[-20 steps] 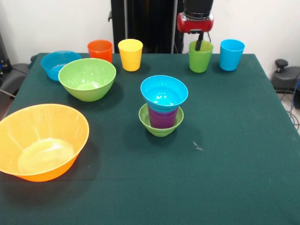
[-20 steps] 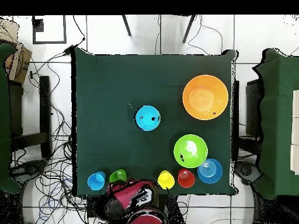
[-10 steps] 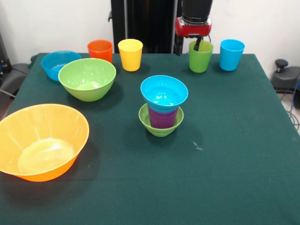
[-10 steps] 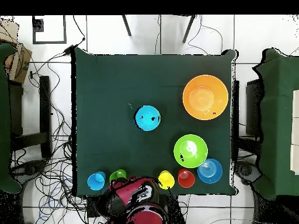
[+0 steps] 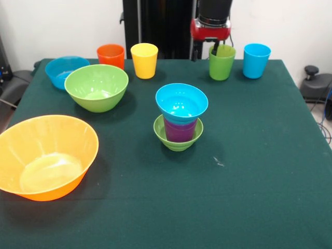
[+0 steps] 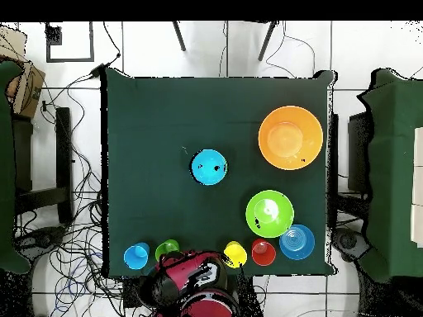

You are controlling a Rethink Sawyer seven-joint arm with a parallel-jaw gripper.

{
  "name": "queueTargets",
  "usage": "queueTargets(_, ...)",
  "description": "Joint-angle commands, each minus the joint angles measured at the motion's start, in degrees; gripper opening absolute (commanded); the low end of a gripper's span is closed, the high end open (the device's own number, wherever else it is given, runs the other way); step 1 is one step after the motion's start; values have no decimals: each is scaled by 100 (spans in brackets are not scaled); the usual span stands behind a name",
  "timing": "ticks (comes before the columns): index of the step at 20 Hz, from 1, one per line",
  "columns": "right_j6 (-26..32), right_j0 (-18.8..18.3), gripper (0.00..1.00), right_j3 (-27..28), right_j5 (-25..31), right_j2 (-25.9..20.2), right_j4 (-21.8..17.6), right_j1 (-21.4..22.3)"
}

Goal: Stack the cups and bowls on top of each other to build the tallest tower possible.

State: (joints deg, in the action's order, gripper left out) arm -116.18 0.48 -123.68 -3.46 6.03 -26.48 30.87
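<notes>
In the front view, the gripper (image 5: pixel 214 50) is seen at the worktop's (image 5: pixel 259 155) far edge, one finger dipped inside the green cup (image 5: pixel 222 62); how far it is opened cannot be told. The tower (image 5: pixel 180 117) stands mid-worktop, with open cloth to its right and in front.

In the overhead view, the arm is hung over the green cup (image 6: pixel 168 248). No writing can be read.

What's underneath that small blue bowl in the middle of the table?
The small blue bowl sits on a purple cup, standing inside a small green bowl. The cup's rim and base are covered.
</notes>
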Motion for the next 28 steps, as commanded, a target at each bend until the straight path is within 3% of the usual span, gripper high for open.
queueTargets(1,-539,-13,100,513,-417,-338,-44,-146)
queueTargets(6,-647,19,100,472,-629,-269,8,-177)
queueTargets(7,-663,-8,0,436,-629,-287,33,-167)
queueTargets(19,-702,-186,0,338,-914,-390,26,-194)
queueTargets(28,-826,-521,0,275,-1109,-695,16,-354)
